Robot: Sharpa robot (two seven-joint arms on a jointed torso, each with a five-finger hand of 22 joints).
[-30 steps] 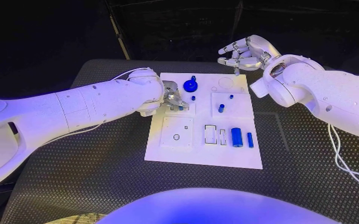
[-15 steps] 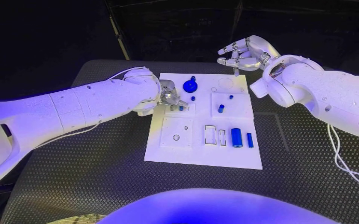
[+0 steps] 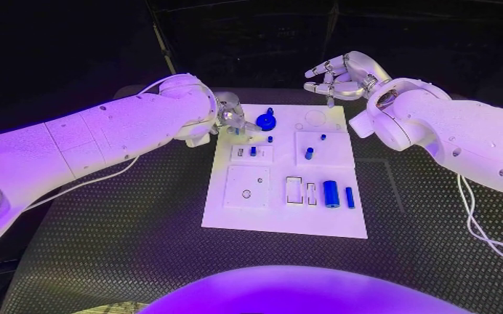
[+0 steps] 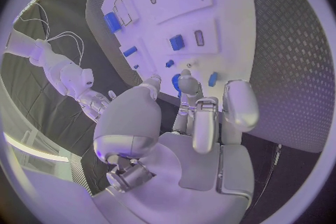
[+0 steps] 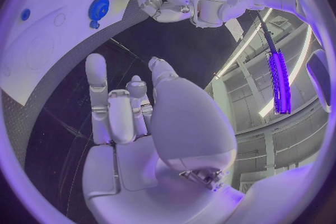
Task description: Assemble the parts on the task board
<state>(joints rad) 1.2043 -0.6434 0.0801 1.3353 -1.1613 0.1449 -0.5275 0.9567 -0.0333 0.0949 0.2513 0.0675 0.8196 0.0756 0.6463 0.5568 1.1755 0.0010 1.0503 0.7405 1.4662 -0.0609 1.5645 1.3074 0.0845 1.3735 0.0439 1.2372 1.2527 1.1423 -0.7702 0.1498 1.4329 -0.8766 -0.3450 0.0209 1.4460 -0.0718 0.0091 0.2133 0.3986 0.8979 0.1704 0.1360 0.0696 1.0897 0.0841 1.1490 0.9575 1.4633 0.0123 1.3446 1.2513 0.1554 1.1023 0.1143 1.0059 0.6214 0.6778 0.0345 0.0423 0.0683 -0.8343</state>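
Hovering over the task board [image 3: 285,216], left hand [image 3: 232,118] grip unclear; right hand [image 3: 344,78] curled, empty

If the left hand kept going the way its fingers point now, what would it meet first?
Probably the white surface beside the blue gear-like part at the far end of the task board. The left hand hangs at the board's far left edge, fingers aimed down at it beside that part. Height above the board is unclear.

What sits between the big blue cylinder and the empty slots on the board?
Nothing: head view shows bare white task board between the large blue cylinder and the rectangular slots.
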